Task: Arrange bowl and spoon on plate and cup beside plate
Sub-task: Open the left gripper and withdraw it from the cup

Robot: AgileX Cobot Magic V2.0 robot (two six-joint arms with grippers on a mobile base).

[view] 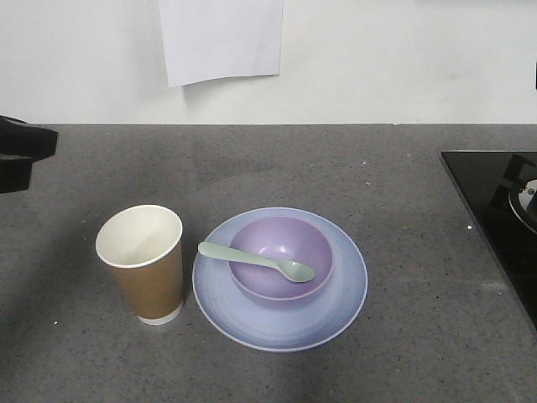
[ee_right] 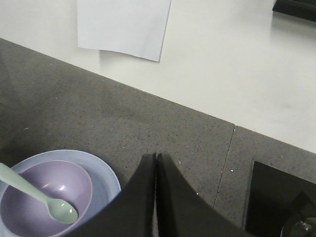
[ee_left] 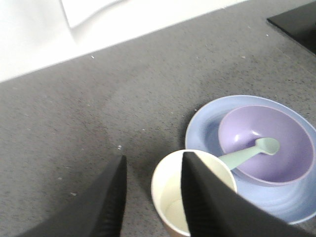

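The pale blue plate (view: 252, 329) lies on the grey counter. On it sits the lavender bowl (view: 289, 238). The mint spoon (view: 252, 259) rests across the bowl, scoop inside and handle over the left rim. The brown paper cup (view: 141, 267) stands upright and empty just left of the plate. My left gripper (ee_left: 153, 156) is open and holds nothing; the cup (ee_left: 168, 195) shows below it, partly behind the right finger. In the front view only a black part of the left arm (view: 21, 151) shows at the far left, away from the cup. My right gripper (ee_right: 156, 156) is shut on nothing, right of the plate (ee_right: 106, 174).
A black cooktop (view: 495, 210) fills the right end of the counter, with a seam in the counter beside it (ee_right: 224, 168). A white wall with a hanging sheet of paper (view: 222, 38) runs along the back.
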